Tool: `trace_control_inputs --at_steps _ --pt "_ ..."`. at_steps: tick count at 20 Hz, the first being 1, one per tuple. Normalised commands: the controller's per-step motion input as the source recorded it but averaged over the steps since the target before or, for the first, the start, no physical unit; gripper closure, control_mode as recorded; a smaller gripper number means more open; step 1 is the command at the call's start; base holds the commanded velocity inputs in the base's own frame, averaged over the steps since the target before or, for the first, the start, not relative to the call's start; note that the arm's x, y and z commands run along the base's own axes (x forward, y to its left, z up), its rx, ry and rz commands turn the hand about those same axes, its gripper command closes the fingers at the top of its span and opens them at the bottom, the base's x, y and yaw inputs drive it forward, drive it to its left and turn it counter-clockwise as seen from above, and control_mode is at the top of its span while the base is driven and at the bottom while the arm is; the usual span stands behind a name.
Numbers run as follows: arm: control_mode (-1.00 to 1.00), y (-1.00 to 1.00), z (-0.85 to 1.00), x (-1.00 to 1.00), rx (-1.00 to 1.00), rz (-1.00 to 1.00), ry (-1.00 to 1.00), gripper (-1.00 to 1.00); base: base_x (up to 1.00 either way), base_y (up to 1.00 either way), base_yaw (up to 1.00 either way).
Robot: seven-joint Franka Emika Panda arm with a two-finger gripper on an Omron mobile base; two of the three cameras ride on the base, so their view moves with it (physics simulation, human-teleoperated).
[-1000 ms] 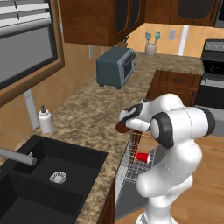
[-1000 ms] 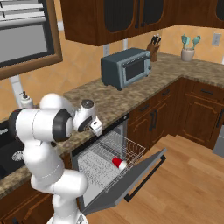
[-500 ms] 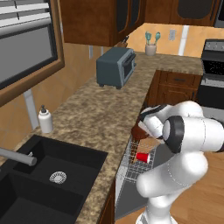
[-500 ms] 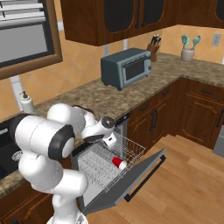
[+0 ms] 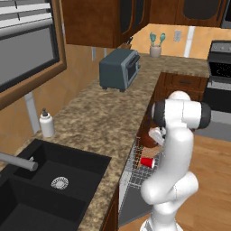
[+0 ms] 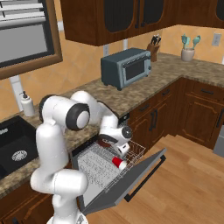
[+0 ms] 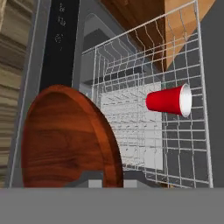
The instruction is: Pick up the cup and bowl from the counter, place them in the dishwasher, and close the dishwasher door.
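Bowl held over the open dishwasher, cup already in the rack.

The dark reddish-brown bowl (image 7: 65, 138) is clenched in the gripper (image 6: 114, 143), hanging just above the wire rack (image 6: 103, 164) on the side nearest the dishwasher (image 6: 87, 151) opening. The red cup (image 7: 169, 100) lies on its side in that rack, toward its outer edge. The dishwasher door (image 6: 144, 173) hangs open below the rack, under the counter (image 5: 99, 119).

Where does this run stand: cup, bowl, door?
Done: the cup lies on its side in the dishwasher rack. In hand: the bowl is held in the shut gripper over the rack, not yet released. Left: set the bowl down, then close the dishwasher door, which hangs open.
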Motion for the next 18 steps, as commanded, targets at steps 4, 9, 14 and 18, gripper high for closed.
trace_control_inputs --at_steps 4,9,14,18 --pt "-1.0 -0.61 -0.64 0.62 0.0 0.0 0.03 1.0 0.0 0.0 0.0" --pt "-1.0 -0.24 -0.6 0.6 0.0 -0.07 0.06 1.0 0.0 0.0 0.0" --pt "-1.0 -0.22 -0.36 0.52 0.0 -0.21 0.01 1.0 0.0 0.0 0.0" --pt "-1.0 -0.16 -0.47 0.48 0.0 -0.16 0.03 1.0 0.0 0.0 0.0"
